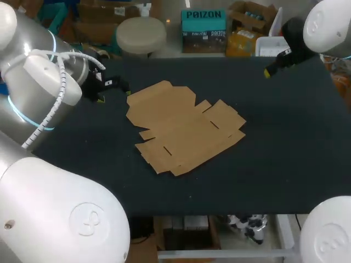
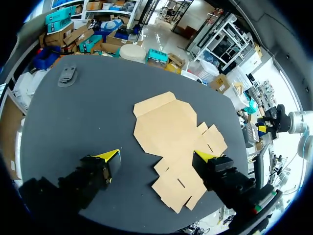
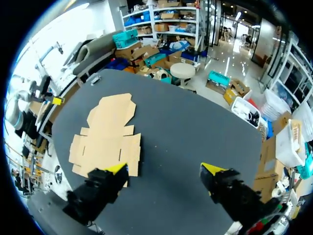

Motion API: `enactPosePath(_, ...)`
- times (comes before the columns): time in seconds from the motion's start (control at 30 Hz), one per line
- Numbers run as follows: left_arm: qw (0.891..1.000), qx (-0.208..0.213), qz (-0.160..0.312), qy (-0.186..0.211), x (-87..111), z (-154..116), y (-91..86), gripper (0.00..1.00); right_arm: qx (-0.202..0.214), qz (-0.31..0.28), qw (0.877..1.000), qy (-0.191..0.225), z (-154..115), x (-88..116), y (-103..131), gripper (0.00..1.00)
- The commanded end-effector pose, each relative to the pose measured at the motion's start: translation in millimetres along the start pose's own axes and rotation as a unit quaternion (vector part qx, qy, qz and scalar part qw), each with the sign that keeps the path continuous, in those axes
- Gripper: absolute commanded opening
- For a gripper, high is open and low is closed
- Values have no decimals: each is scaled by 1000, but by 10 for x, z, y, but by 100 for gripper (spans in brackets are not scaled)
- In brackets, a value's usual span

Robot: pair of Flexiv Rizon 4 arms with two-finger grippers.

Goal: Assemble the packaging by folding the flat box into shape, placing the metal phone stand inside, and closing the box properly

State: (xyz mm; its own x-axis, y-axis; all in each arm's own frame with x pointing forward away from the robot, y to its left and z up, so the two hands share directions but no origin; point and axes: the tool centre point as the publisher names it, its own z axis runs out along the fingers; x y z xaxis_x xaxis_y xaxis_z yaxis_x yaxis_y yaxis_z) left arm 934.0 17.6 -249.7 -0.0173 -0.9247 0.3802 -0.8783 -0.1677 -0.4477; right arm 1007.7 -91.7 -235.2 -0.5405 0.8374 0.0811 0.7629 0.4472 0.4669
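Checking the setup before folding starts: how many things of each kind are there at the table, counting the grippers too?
flat cardboard box: 1
grey phone stand: 1
grippers: 2, the left gripper and the right gripper, both open
Total: 4

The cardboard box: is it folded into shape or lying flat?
Flat: the cardboard box lies spread on the table, no flap raised.

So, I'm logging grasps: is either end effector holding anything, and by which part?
Nothing is held: the left end effector and the right end effector are both open and empty; the flat box lies apart from them.
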Motion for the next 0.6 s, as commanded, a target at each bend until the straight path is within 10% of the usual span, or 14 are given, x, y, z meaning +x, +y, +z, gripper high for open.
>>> enactPosePath(0.03,993,-109,-14,-48,-37,-26,83,100,93,14,996,-7,19,75,-90,100)
enactPosePath(0.6,985,-139,-63,-75,-46,109,198,100,131,33,991,3,119,137,-248,100)
